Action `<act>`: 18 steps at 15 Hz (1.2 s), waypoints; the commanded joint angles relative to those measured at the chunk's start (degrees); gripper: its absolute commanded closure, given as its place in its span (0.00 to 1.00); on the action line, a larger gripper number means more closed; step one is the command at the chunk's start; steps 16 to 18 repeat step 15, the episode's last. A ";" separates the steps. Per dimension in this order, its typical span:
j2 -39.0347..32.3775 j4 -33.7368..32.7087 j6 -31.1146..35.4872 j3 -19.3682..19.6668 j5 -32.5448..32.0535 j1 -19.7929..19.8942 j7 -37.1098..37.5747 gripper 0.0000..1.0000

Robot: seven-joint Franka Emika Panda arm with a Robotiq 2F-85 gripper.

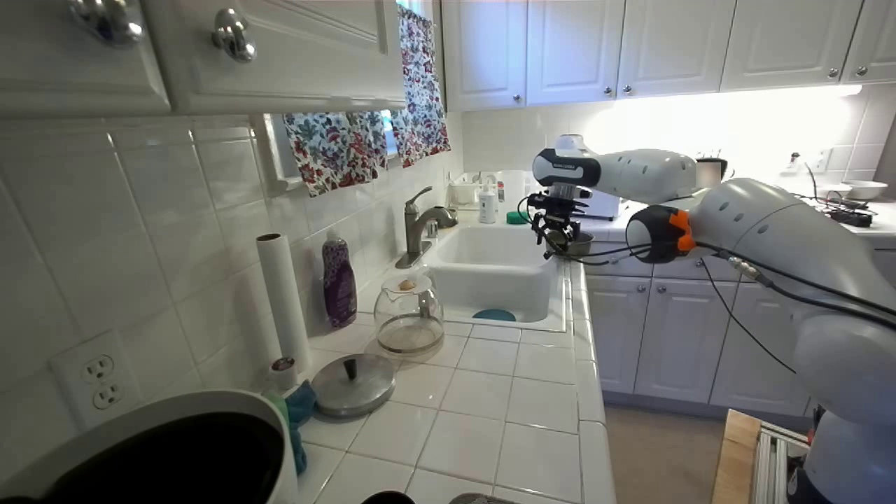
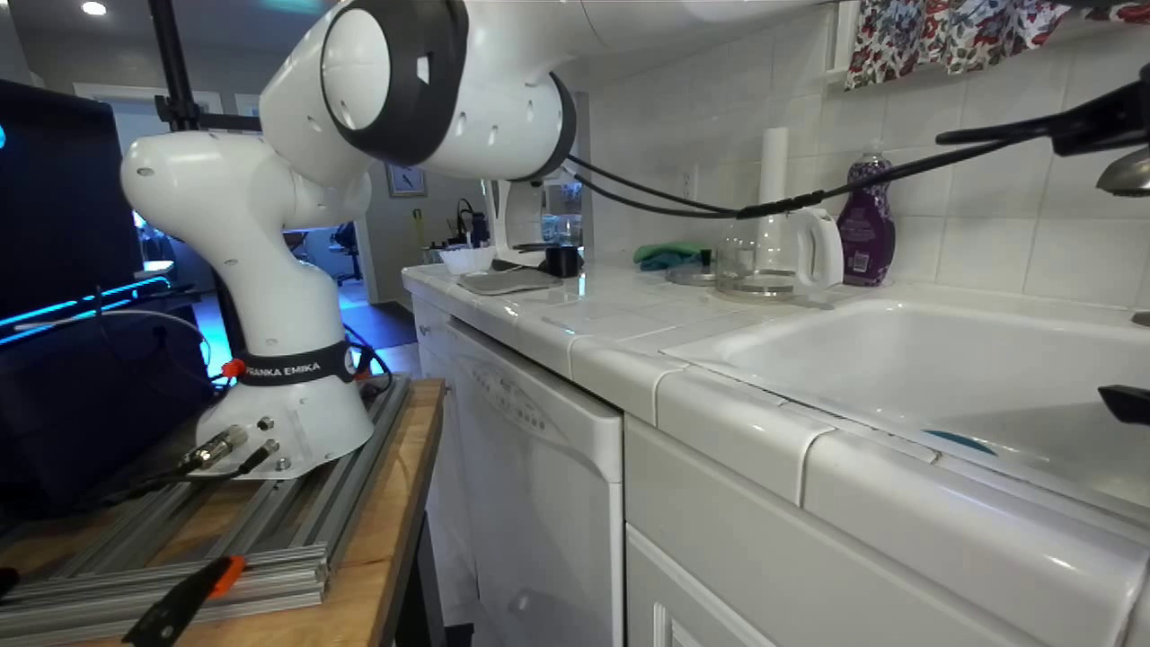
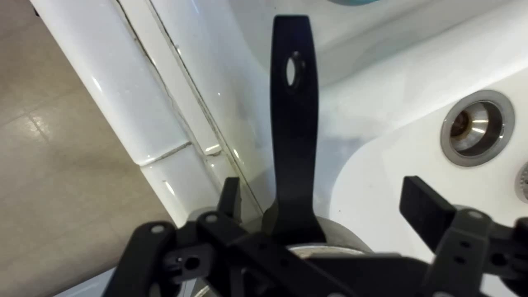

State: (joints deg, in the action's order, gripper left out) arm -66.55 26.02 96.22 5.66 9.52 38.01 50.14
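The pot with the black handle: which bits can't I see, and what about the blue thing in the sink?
Inside of the pot, wrist view: mostly behind the end effector, and cut off by the bottom edge.
Blue thing, both exterior views: the rim of the sink hides part of it.
Blue thing, wrist view: the top edge cuts it off.

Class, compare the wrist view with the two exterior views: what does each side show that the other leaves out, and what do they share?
Only the wrist view shows the drain hole. Only the exterior views, both of them, show the carafe, purple bottle, white roll and curtain. Shared by all: the sink and the blue item in it. The pan and gripper show in the wrist view and in an exterior view.
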 commanded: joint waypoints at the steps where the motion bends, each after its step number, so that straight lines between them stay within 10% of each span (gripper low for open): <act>1: 1.33 0.21 -0.41 -1.18 0.80 -0.42 0.42 0.00; 10: 8.15 1.59 -20.92 -5.39 2.38 -1.57 -13.45 0.00; 18: 7.03 -0.57 -20.71 -4.17 2.31 -2.07 -12.51 0.00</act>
